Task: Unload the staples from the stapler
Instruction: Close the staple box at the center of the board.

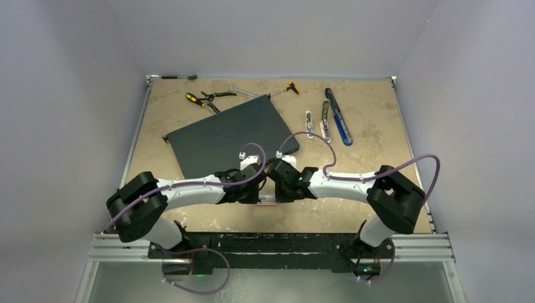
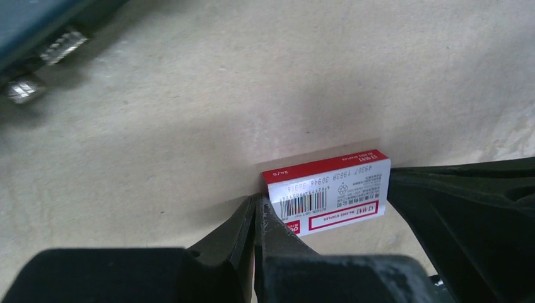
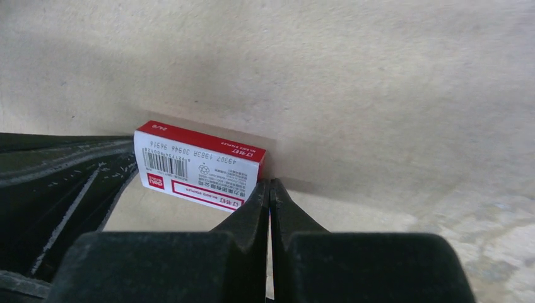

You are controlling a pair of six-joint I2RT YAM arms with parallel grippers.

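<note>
A small red-and-white staple box (image 2: 328,192) sits between my two grippers near the table's front, also seen in the right wrist view (image 3: 199,169) and from above (image 1: 267,202). My left gripper (image 2: 257,201) is shut, and its tip touches one end of the box. At the box's other end my right gripper (image 3: 270,183) is shut too, tip against it. Two short silvery ribbed knobs stick out from the dark board's edge. A long black-and-blue piece (image 1: 339,117) at the back right may be the stapler.
A dark flat board (image 1: 228,134) lies at an angle at the centre left, just behind the grippers. Pliers (image 1: 205,98) and a small yellow-handled tool (image 1: 291,87) lie along the back edge. Two slim silvery pieces (image 1: 309,123) lie beside the black-and-blue one.
</note>
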